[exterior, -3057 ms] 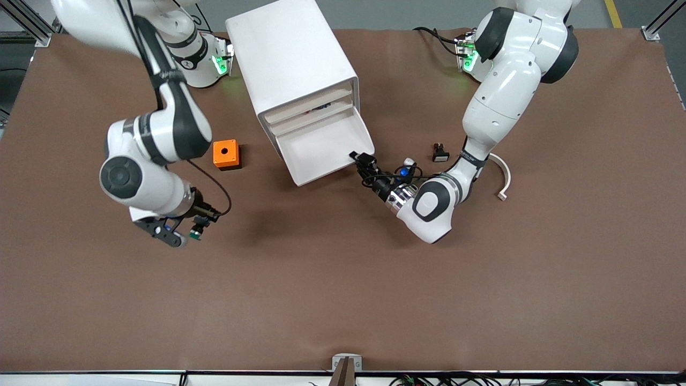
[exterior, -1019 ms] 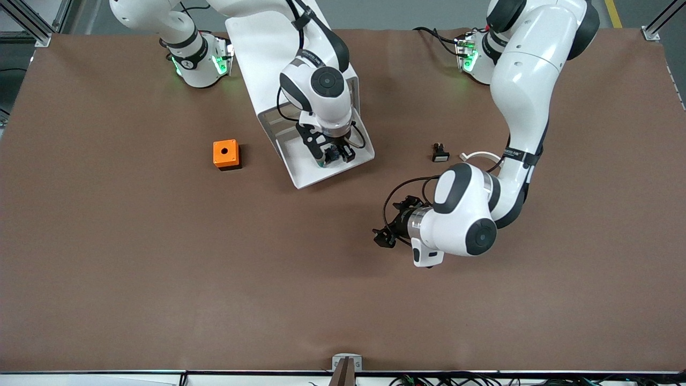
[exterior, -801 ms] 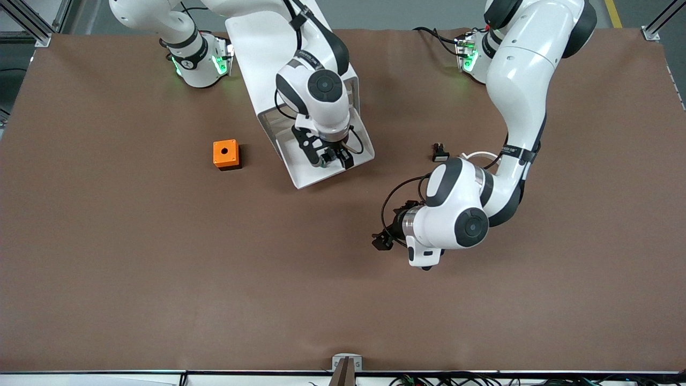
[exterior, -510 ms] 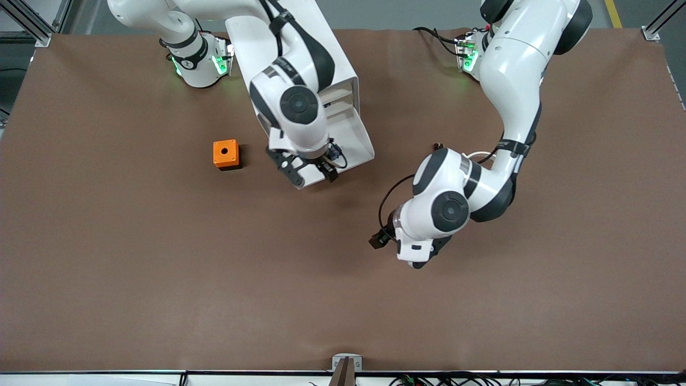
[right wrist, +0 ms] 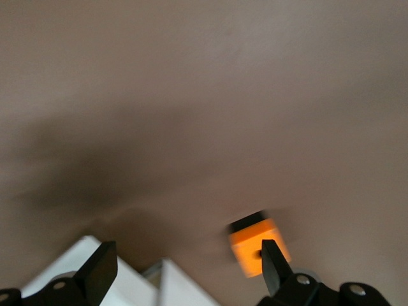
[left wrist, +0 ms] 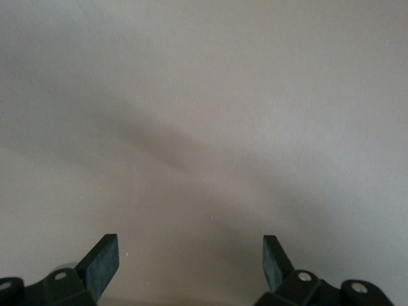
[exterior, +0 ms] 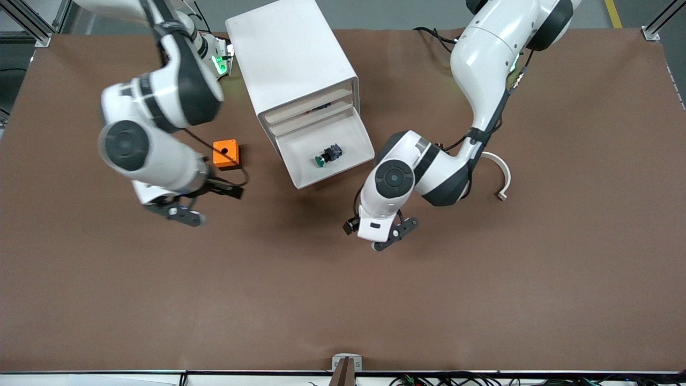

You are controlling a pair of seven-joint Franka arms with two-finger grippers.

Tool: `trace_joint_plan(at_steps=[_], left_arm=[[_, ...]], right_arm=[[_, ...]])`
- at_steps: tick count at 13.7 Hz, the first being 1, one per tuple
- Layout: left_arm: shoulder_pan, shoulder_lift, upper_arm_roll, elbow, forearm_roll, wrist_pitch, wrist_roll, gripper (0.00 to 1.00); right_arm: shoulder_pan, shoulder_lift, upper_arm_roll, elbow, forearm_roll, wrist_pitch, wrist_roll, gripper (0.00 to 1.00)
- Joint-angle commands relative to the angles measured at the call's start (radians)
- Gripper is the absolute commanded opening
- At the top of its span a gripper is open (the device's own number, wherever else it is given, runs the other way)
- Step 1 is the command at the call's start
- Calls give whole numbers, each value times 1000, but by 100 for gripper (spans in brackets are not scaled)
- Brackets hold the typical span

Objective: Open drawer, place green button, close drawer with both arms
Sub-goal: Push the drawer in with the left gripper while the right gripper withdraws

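Observation:
The drawer [exterior: 308,166], lowest in the white cabinet [exterior: 289,53], stands pulled out. The button [exterior: 328,154], green cap and black-and-blue body, lies on its side in the drawer. My right gripper [exterior: 179,213] is open and empty over bare table, beside the orange box and nearer the front camera. In the right wrist view my right gripper [right wrist: 185,255] shows wide open fingers. My left gripper [exterior: 394,236] is open and empty, low over the table in front of the drawer, toward the left arm's end. The left wrist view shows my left gripper [left wrist: 191,248] over bare brown table.
An orange box [exterior: 225,154] with a black hole sits beside the cabinet, toward the right arm's end; it also shows in the right wrist view [right wrist: 258,248]. A white curved part [exterior: 501,171] lies by the left arm's elbow. Two upper fronts [exterior: 311,110] are shut.
My right gripper let go of the button in the drawer and drew back past the orange box. My left arm swung round, bringing its gripper away from the drawer.

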Motion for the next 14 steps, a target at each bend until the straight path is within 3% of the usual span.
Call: trace_joint_plan(at_steps=[1,5,14], left_arm=[[-43,-5,7,-17,48,13,-16,99],[-95,15,5,-40,88,16,-14,99],[-178,14,1,-100,68,27,-52,99]], right_arm=[[-126,-75,24,-15,-41,-63,-240,100],[-269,-124,22,-15,-61,-111,-474,100],[-366,-129,22,59,-64,-175,-521,100]])
